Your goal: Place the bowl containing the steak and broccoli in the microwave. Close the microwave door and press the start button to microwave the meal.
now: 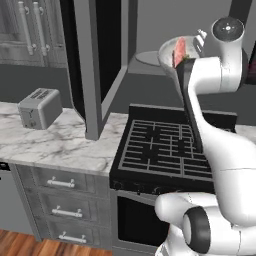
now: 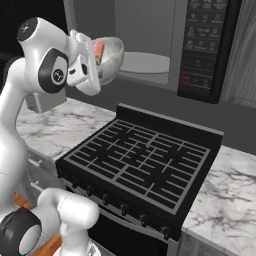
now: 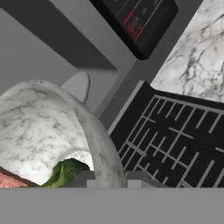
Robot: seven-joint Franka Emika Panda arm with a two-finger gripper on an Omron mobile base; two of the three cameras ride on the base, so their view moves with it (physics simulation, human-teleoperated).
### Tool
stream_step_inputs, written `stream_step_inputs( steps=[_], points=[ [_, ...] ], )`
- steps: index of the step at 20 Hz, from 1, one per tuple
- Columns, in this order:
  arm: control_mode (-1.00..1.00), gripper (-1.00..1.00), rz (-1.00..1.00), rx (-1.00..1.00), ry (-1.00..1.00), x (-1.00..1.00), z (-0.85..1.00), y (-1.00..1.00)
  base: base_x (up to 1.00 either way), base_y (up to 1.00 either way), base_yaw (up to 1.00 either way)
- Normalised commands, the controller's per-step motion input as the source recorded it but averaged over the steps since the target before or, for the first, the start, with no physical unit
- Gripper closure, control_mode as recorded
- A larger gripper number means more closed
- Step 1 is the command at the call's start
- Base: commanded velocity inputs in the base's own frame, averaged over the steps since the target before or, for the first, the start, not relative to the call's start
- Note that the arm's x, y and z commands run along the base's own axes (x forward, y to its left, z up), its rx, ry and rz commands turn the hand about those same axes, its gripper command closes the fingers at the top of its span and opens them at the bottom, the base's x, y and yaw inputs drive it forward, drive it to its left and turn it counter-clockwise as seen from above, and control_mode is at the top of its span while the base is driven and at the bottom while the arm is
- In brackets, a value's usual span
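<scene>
Left base view: the round grey-white marbled bowl [image 1: 172, 52] is seen held up in the upper right of the frame, just in front of the open large dark grey microwave [image 1: 150, 30]. The flat pinkish-red steak slab [image 1: 179, 51] is seen inside it, leaning on the wall. The wide black glossy microwave door [image 1: 92, 60] is swung open at centre left. A small silver toaster [image 1: 40, 107] is seen on the marbled white surface [image 1: 55, 145] at left; the black grated stove [image 1: 165, 147] is at centre.

Right base view: the bowl is at upper left, tilted, in front of the round pale grey turntable plate [image 2: 145, 62], not yet on it. The black keypad panel [image 2: 202, 45] is at upper right.

Hand view: the bowl's greyish marbled wall fills the lower left; the small dark green bumpy broccoli floret [image 3: 65, 171] is low in the bowl beside the steak's edge. The end effector [image 3: 109, 179] is clamped on the bowl rim at bottom centre, one fingertip [image 3: 85, 177] inside and one outside.

Handling, as judged: the bowl is rigid, smooth, likely slippery and breakable; a rim pinch leaves the load hanging off one side, so the bowl is likely to rotate in the grip. The contents are loose and can slide when tilted. The rim is the only practical hold.
</scene>
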Motion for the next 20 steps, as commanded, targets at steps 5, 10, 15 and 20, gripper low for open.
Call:
stream_step_inputs(
  steps=[5,10,15,20],
  points=[
    [-1.00,1.00,-0.14,0.28,0.01,0.58,0.00,-0.32,0.00,0.00,0.00],
    [-1.00,1.00,-0.08,0.19,-0.05,0.47,0.13,-0.24,0.00,0.00,0.00],
    [-1.00,1.00,-0.07,0.01,-0.10,0.43,0.03,0.00,0.00,0.00,0.00],
    [-1.00,1.00,-0.07,0.00,-0.01,0.57,-0.06,0.00,0.00,0.00,0.00]
  ],
)
